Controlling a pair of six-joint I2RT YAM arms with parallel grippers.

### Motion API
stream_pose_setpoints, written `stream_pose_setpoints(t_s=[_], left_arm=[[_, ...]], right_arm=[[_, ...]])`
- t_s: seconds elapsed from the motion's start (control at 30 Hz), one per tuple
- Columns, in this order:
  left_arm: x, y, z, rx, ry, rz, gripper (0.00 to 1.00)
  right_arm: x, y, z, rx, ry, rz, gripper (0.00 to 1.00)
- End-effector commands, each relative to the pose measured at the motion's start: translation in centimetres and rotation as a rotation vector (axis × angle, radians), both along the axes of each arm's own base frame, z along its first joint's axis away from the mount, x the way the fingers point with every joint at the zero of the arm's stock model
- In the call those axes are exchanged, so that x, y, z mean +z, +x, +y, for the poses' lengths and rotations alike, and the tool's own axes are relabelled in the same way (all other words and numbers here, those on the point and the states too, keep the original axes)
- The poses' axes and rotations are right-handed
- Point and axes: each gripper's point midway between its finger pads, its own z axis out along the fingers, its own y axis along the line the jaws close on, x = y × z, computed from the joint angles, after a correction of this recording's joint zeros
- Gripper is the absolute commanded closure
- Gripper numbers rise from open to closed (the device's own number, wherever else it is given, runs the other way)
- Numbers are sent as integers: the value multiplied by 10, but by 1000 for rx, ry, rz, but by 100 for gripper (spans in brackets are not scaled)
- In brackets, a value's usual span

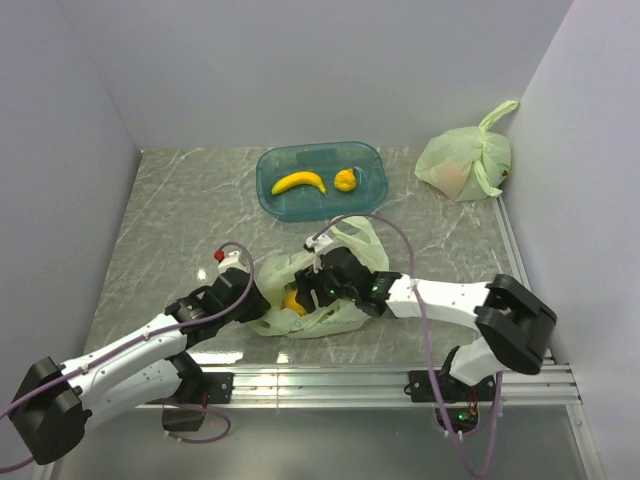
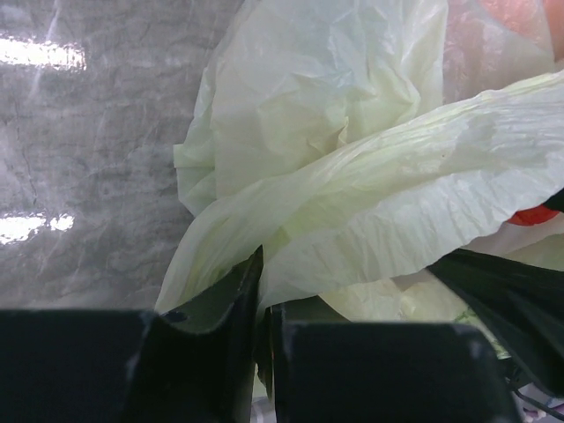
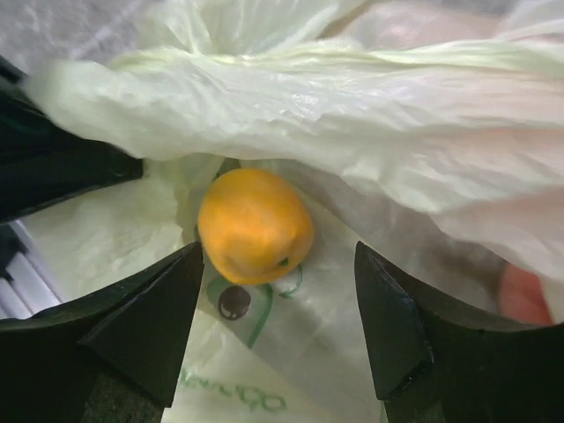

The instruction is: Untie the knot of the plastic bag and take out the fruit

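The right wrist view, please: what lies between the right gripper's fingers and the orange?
Nothing: the plastic bag, its printed film, lies behind the orange, as the right wrist view shows.

My two arms, as seen from above: white shells with black joint housings, both bolted to the silver mounting rail (image 1: 400, 378). The left arm (image 1: 120, 365), by the rail's left end, bears a small red part (image 1: 219, 256) at its far tip. The right arm (image 1: 450, 298), over the rail's right end, has a bulky black elbow (image 1: 515, 322). Purple cables (image 1: 428, 350) loop along both. My wrist views show matt black, wedge-shaped fingers (image 3: 145, 322)
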Motion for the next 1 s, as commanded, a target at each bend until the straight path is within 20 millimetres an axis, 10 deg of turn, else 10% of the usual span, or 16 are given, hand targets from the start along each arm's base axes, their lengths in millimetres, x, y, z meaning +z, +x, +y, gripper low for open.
stream_pose_setpoints(t_s=[0.0, 0.33, 0.5, 0.63, 0.87, 0.97], left_arm=[[-3, -6, 1, 2, -7, 20, 85], [-5, -6, 0, 2, -12, 21, 85], [-3, -3, 2, 17, -4, 9, 85], [3, 2, 7, 42, 16, -12, 86], [8, 11, 3, 42, 35, -31, 87], [8, 13, 0, 32, 38, -30, 87]], right_arm=[[8, 1, 31, 56, 65, -11, 23], [-29, -18, 53, 158, 5, 41, 21], [-23, -15, 46, 126, 3, 13, 48], [21, -13, 33, 112, 40, -74, 88], [136, 7, 14, 76, 175, -301, 98], [178, 52, -5, -75, 239, -369, 98]])
